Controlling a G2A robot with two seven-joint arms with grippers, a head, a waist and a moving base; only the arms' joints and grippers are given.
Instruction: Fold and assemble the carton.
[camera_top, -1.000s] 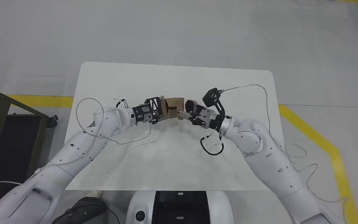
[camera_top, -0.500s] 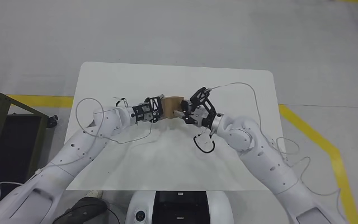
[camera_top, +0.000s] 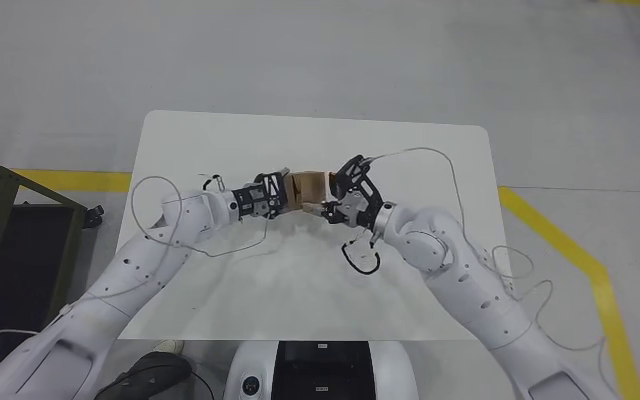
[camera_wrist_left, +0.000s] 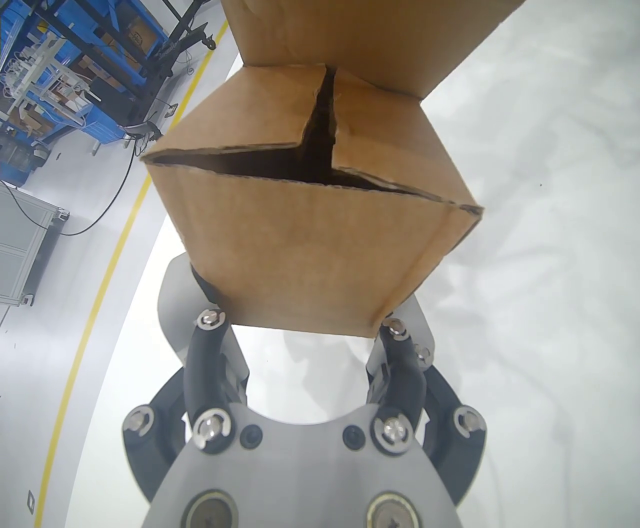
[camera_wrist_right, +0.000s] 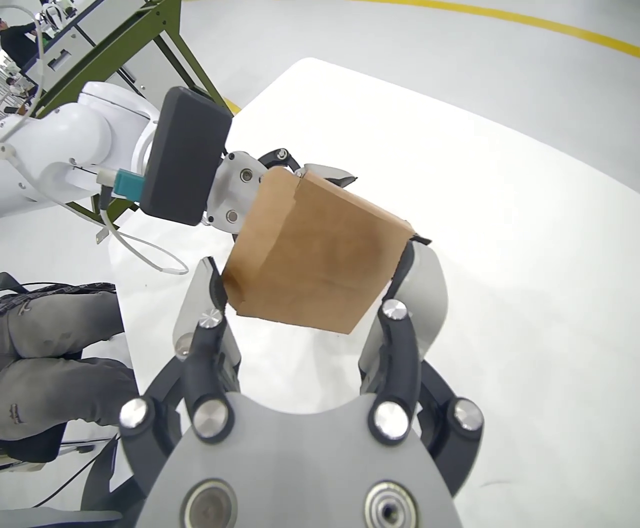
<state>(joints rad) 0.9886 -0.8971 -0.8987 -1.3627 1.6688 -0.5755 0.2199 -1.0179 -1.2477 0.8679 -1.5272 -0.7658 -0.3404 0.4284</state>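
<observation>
A second ago the right gripper sat at one end of the carton with its wrist turned away, and the top view looked into the box's open, darker inside. Since then that wrist has rolled over and pushed in toward the other arm. Now its fingers straddle the carton and sit open around two opposite sides, not yet clamped on it as far as the right wrist view shows. From above, a raised flap and the dark gap between the folded flaps can be seen. The left gripper has hardly shifted over the same second, and its fingers stay closed on the opposite end of the carton, one on each side of the lower panel. The carton itself has stayed where it was, between the two grippers over the middle of the table, a little nearer the far edge. It seems to be lifted well clear of the surface. I take this to mean the right arm is still re-gripping, so the box is held for now by the left gripper alone. At the end facing the left wrist, the flaps are folded inward but dark gaps remain along their seams, so closing that end probably still calls for pressing or tucking.
</observation>
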